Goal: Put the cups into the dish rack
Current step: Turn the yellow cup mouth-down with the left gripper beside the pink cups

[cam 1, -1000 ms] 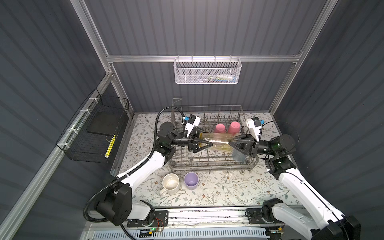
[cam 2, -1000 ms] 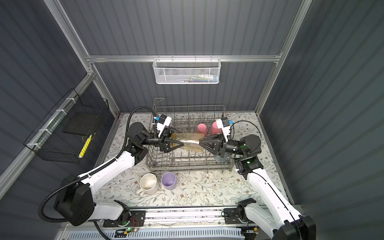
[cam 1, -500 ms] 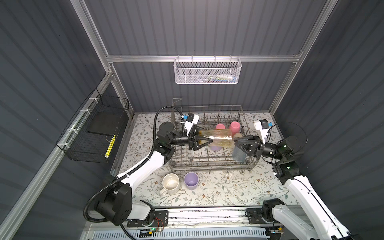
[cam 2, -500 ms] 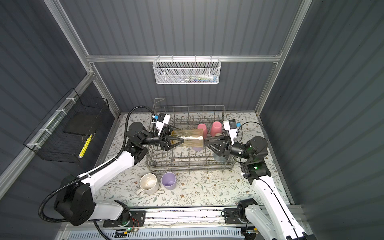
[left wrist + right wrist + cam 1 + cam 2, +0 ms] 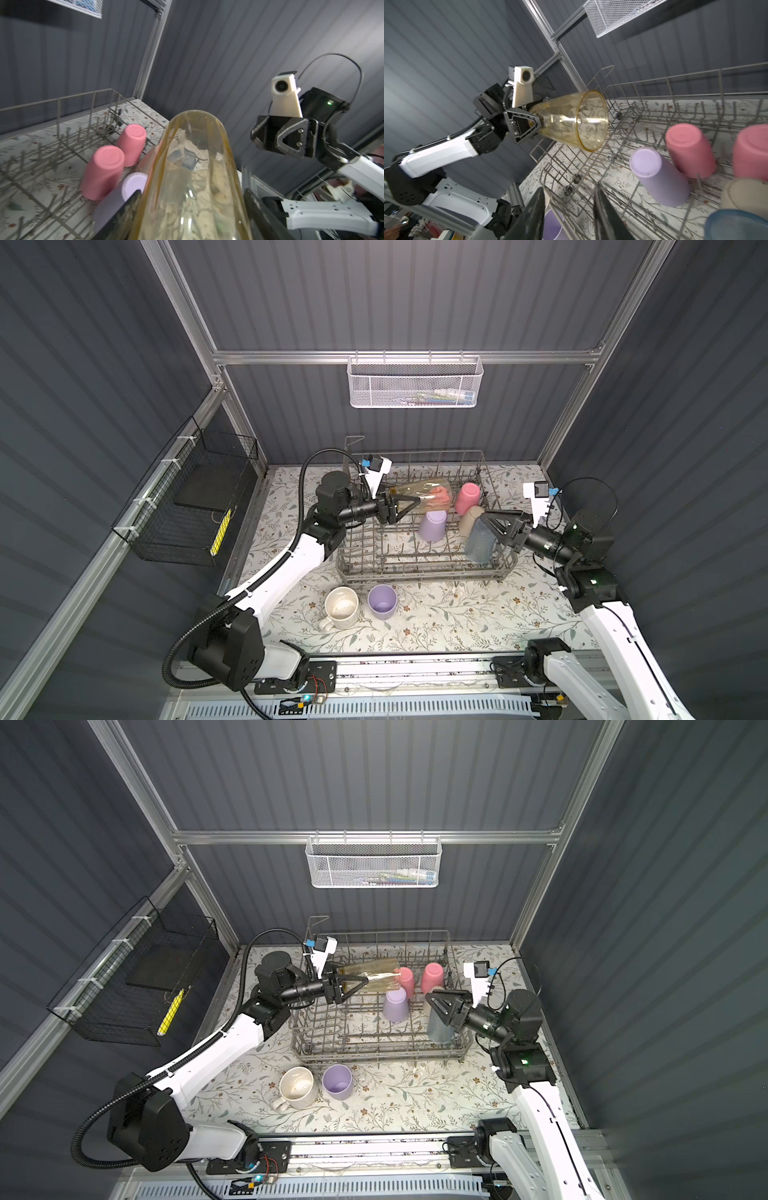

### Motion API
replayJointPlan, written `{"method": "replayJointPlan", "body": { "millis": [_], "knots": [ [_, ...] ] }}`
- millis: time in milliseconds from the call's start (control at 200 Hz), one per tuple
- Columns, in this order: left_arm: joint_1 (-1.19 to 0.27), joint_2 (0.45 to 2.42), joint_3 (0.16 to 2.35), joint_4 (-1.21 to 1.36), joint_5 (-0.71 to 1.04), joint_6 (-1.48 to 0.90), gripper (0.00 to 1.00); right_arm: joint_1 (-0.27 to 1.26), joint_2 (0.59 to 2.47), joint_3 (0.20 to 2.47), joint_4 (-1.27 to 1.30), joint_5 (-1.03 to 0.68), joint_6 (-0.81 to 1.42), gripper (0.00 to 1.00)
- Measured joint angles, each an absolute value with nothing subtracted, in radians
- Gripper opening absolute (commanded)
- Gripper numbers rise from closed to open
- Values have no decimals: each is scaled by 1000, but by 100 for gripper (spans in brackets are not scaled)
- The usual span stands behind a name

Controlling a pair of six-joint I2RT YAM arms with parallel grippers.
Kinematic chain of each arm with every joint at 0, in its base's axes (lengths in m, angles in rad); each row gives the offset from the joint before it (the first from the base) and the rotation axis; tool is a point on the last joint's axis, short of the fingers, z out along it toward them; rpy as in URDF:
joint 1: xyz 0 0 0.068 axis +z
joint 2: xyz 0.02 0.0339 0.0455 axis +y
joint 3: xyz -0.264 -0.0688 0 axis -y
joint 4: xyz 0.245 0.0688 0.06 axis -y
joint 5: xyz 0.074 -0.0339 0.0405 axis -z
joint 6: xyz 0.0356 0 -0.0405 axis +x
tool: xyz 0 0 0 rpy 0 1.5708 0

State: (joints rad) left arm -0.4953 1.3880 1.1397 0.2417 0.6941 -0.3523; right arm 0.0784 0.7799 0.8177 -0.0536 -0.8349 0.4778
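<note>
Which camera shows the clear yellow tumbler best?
The right wrist view: the whole yellow tumbler shows, mouth toward the camera, base clamped in the left hand. The left wrist view crops it up close; both top views show it small, sideways above the dish rack.

Both top views look steeply down from high above the front edge of the surface (image 5: 457, 626), sharing the whole dish rack (image 5: 417, 571). Wrist views (close, low) face each other across it.
</note>
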Motion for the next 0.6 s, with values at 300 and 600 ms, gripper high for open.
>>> {"method": "replayJointPlan", "body": {
  "millis": [300,600],
  "knots": [
    [-495,1462,1378,-44,497,-224,0,76,778,831,-197,-698,380,41],
    [-495,1681,1664,-339,320,-125,0,75,803,832,-255,-645,336,42]
  ]
}}
